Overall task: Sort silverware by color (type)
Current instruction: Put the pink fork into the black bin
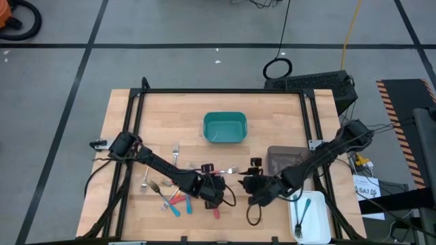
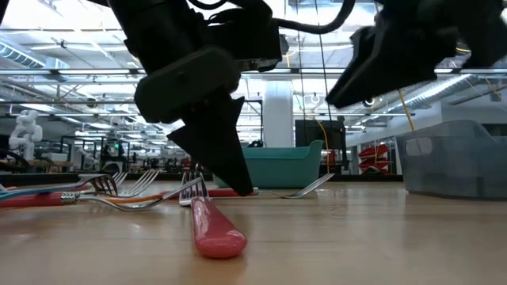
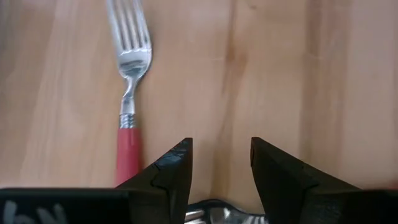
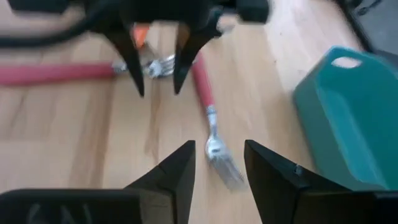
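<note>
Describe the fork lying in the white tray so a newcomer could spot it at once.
Start from the wooden table seen from above and go to the corner beside the right arm's base, where a white tray sits just past a grey bin. In that tray lies a single teal-handled fork. It is the only fork in any container; the rest lie scattered on the bare wood by the left gripper.

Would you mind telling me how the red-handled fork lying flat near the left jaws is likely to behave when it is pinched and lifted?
The red fork looks rigid, with metal tines and a plastic handle, so it probably won't flex. Its slim, smooth handle may slip or swivel between the jaws. Lying flat on the table, it is unlikely to roll, but may skid when nudged.
</note>
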Controlling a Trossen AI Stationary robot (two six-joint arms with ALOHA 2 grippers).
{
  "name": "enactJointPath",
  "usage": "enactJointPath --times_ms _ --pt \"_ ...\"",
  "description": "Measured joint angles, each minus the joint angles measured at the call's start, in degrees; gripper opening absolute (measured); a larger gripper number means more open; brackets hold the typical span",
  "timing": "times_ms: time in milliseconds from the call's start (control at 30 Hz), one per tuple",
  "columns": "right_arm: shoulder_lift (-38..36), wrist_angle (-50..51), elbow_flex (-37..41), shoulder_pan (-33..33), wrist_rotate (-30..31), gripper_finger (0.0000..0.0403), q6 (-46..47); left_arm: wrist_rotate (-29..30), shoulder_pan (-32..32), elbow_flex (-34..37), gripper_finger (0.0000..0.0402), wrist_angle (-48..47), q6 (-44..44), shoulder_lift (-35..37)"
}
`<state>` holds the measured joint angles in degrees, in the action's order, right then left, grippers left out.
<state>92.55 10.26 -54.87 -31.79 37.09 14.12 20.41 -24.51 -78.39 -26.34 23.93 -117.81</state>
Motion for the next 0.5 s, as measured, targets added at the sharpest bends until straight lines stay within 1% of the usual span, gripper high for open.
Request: enactJointPath --times_ms 100,367,433,500 --pt "1.64 0.05 0.0 0.97 -1.23 0.0133 -1.4 -1.08 0.0 0.02 0.0161 0.8 -1.38 -0.01" --pt "3.84 -0.11 -0.02 1.55 -1.41 0.0133 -4.77 -1.08 -0.51 0.07 0.0161 1.05 -4.16 -0.12" --pt "3.98 -0.07 -0.02 1.57 -1.39 0.0133 -4.57 -0.56 -1.17 0.07 0.0161 1.1 -5.86 -0.12" --pt "3.95 -0.5 0.02 1.57 -1.39 0.0133 -4.27 1.16 -1.67 0.07 0.0161 1.12 -7.22 -0.12"
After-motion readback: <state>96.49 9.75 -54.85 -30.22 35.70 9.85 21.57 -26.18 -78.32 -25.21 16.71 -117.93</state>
